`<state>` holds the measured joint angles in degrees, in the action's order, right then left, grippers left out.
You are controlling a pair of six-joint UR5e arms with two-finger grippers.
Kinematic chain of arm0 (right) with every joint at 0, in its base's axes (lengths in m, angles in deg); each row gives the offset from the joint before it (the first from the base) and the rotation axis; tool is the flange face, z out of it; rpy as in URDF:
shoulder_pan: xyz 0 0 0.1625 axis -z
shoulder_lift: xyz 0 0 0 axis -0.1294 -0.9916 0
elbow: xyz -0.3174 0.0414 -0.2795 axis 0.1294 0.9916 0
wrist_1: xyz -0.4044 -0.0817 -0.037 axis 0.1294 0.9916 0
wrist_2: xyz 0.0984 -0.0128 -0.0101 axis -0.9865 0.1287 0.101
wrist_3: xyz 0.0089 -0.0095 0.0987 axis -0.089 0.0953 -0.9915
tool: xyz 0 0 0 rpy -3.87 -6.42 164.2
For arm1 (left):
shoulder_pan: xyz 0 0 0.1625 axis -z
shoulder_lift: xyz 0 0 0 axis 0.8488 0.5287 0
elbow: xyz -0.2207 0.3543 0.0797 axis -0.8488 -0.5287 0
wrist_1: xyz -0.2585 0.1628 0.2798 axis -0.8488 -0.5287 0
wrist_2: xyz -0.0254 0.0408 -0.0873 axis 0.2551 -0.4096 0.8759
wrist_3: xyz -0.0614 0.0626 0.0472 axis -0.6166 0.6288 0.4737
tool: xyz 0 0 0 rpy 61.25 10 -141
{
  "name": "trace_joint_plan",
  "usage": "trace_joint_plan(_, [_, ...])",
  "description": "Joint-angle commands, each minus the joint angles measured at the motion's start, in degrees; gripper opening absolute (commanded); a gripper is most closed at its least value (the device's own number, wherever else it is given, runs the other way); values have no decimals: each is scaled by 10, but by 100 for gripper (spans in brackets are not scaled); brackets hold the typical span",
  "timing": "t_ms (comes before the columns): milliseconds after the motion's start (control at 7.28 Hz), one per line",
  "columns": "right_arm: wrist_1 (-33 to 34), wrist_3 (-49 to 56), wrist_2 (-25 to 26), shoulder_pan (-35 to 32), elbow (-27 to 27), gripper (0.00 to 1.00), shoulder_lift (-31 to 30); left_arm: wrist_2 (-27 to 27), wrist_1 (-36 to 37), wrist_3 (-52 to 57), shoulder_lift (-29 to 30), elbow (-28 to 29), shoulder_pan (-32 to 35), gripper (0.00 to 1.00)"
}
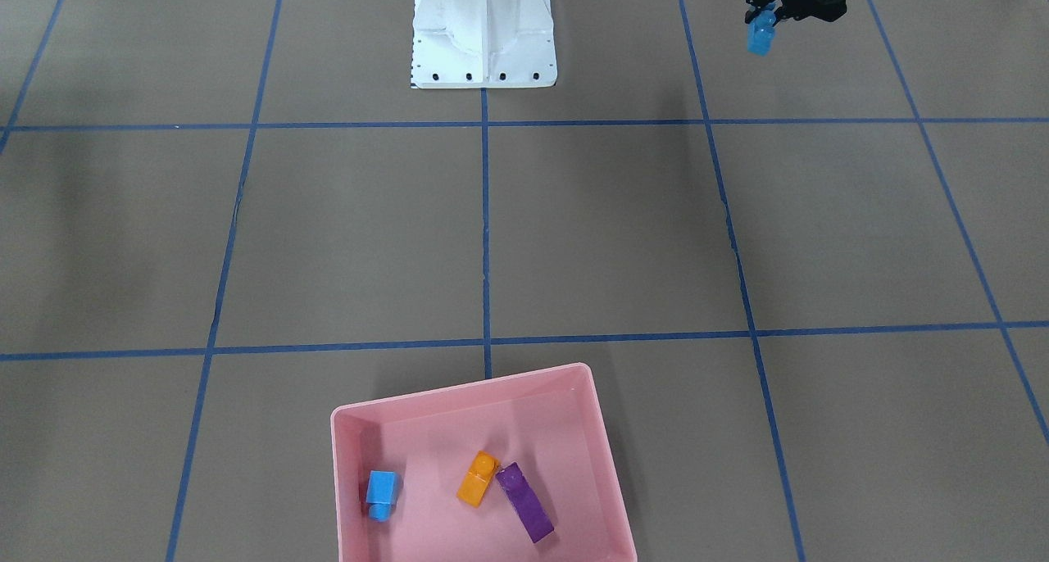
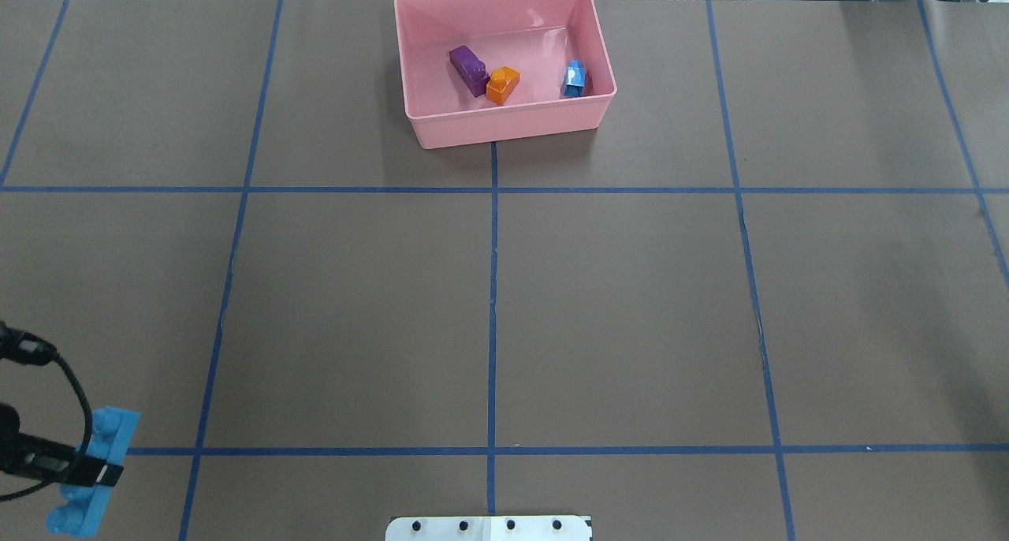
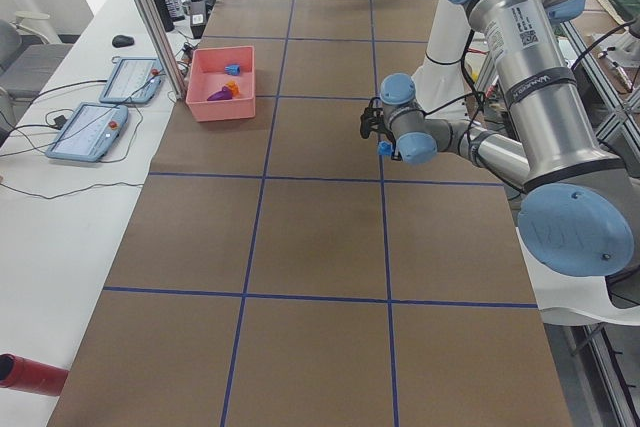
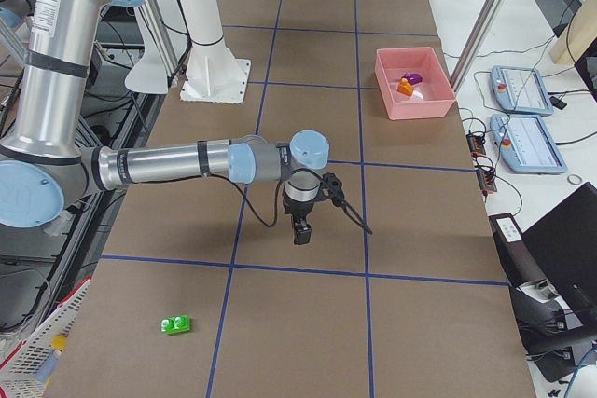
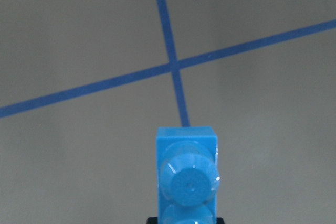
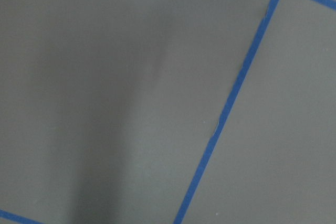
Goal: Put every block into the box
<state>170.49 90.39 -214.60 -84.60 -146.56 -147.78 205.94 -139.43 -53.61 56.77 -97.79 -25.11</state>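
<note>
Blue glossy plastic marks the step in hand: the long blue three-stud toy brick (image 2: pixel 111 437) is pinched between the fingers of the left gripper (image 2: pixel 96 472) at the lower left edge of the overhead view. In the front-facing view it hangs below the black fingers at the upper right. The left wrist camera looks down along its studs to a crossing of blue tape lines on the brown table (image 2: pixel 631 304), and the brick appears to be lifted clear of the surface. This looks like the carry stage, with the brick taken up but not yet delivered.

The shallow pink rectangular plastic box (image 2: pixel 504 127) sits at the top centre of the overhead view, well apart from the held brick. The next move calls for a long reach up and toward the centre of that frame. The brick should be let go only once it is inside the low walls.

Three bricks lie inside the box:
- The long purple brick (image 2: pixel 469 69) and the orange brick (image 2: pixel 503 84) lie side by side, touching or nearly so, toward the box's left half in the overhead view.
- The small blue brick (image 2: pixel 575 79) lies apart from them, near the right wall.

A small green studded brick (image 4: pixel 175 325) lies on the table at the lower left of the right-side view, far from the box. It remains to be fetched. The right gripper (image 4: pixel 301 233) hangs near mid-frame there. Whether its jaws are spread or closed cannot be told, and its wrist camera shows only bare table and tape.
</note>
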Motion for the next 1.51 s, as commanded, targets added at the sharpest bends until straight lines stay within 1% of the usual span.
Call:
trace_joint_plan(0, [-80,12,-3,-12,4,100,-72,91,206,90,188,31,160,0])
trace_joint_plan(137, [-85,42,-4,-22,10,100,-87,90,251,96,281,78,176,0])
trace_joint_plan(275, [-85,89,-5,-51,29,100,-91,87,272,91,367,136,180,0])
trace_joint_plan(412, [-86,122,-29,-71,52,100,-91,87,273,57,460,204,204,0])
trace_joint_plan(550, [-86,138,-34,-84,56,100,-98,87,272,8,542,265,220,0])
trace_joint_plan(687, [-86,144,-35,-88,55,100,-112,86,265,-43,631,346,221,0])
trace_joint_plan(825, [-86,149,-35,-90,56,100,-126,74,239,-79,729,453,227,0])
trace_joint_plan(962, [-90,150,-35,-92,62,100,-137,28,150,-118,790,564,226,0])
trace_joint_plan(1100, [-97,155,-35,-92,79,100,-138,-11,35,-169,857,705,222,0])
trace_joint_plan(1237, [-119,154,-35,-92,104,100,-138,-62,-29,-186,922,822,212,0])
trace_joint_plan(1374, [-132,154,-39,-92,120,100,-138,-119,-55,-187,931,854,199,0])
